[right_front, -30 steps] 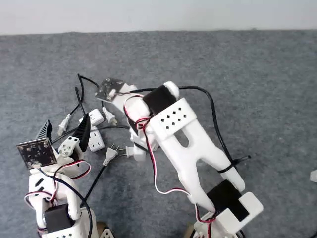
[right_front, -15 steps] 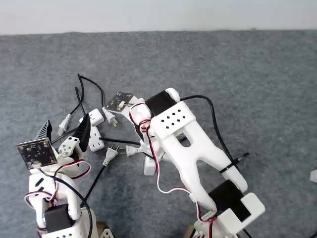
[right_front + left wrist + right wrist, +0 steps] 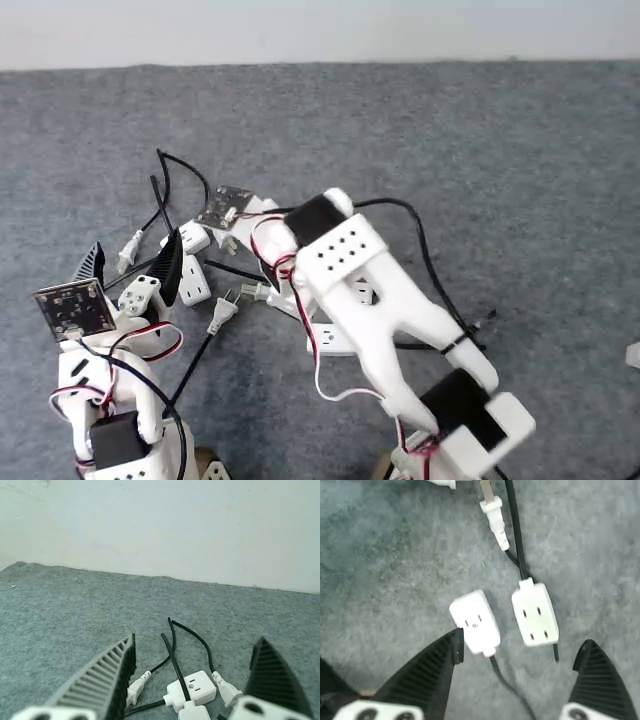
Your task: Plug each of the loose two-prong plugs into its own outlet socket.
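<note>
Two white outlet sockets (image 3: 193, 237) (image 3: 193, 282) lie at the left of the grey carpet, and a third socket (image 3: 335, 338) shows under the right arm. Loose two-prong plugs (image 3: 222, 312) (image 3: 250, 292) (image 3: 128, 252) on black cables lie around them. My left gripper (image 3: 135, 255) (image 3: 196, 642) is open, high above the carpet; past it lie a socket (image 3: 192, 690) and two plugs (image 3: 135, 692) (image 3: 225, 690). My right gripper (image 3: 522, 639) is open above a single socket (image 3: 475, 622) and a double socket (image 3: 535, 617), with a plug (image 3: 495, 515) beyond. Nothing is held.
Black cables (image 3: 175, 175) loop across the carpet at the back left. The right arm (image 3: 360, 280) spans the middle and hides part of the carpet. A pale wall (image 3: 160, 525) runs along the far edge. Bare carpet (image 3: 540, 180) lies on the right.
The right arm's wrist has shifted only slightly, and its gripper has opened. A white socket has come into sight beneath that arm. The left arm has not moved.
</note>
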Robot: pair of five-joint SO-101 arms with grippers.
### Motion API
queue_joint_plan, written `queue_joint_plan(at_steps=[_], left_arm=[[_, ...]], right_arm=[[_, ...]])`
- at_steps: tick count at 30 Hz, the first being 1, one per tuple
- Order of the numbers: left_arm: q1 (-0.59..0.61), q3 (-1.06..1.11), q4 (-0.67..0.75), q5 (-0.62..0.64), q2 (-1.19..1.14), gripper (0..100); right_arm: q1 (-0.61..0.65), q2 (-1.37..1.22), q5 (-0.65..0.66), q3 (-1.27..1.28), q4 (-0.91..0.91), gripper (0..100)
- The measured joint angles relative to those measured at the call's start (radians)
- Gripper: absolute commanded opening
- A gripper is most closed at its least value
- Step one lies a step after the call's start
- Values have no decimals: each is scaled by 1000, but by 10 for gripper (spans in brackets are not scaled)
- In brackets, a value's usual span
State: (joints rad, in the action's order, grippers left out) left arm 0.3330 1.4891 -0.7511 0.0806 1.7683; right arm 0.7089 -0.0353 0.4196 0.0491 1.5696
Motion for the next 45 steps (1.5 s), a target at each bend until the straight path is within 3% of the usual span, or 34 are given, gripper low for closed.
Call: queue_joint_plan(at_steps=[9,19,29,32,37,39,45], left_arm=[[0,0,0,0,0,359],[0,0,0,-34,0,359],[0,0,0,-35,0,359],[32,0,18,-49,0,359],[71,0,31,-52,0,359],[71,0,31,-52,0,359],[69,0,31,-52,0,359]], right_arm=[[6,-244,100,12,-269,325],[6,-350,417,-11,-410,325],[112,-496,433,-178,-333,318],[118,-506,433,-180,-331,243],[118,-511,433,-181,-334,0],[114,-509,411,-181,-338,33],[114,-508,370,-190,-336,9]])
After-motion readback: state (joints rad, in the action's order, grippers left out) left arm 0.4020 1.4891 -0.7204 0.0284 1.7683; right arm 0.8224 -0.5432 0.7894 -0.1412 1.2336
